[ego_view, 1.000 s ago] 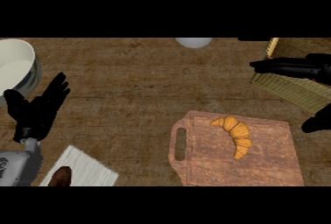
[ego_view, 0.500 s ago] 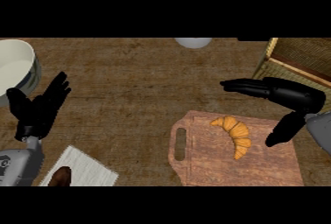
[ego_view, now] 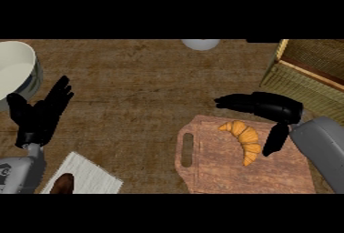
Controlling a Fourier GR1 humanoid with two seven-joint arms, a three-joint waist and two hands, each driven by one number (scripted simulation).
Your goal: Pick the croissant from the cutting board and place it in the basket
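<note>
An orange croissant [ego_view: 245, 139] lies on the reddish-brown cutting board [ego_view: 222, 168] at the lower right. My right hand [ego_view: 272, 108] hovers over the board's far right part, fingers stretched left above the croissant and thumb pointing down on its right side; it is open and holds nothing. The wicker basket [ego_view: 306, 77] stands at the upper right, beyond the board. My left hand [ego_view: 40, 116] rests open at the left edge, fingers up.
A large white bowl [ego_view: 15, 68] sits at the far left. A pale round object [ego_view: 200, 43] shows at the top edge. A white napkin with a dark item [ego_view: 80, 175] lies at the lower left.
My right hand has come down and left from beside the basket, and its fingers now bracket the croissant. The left hand and croissant stayed put.
</note>
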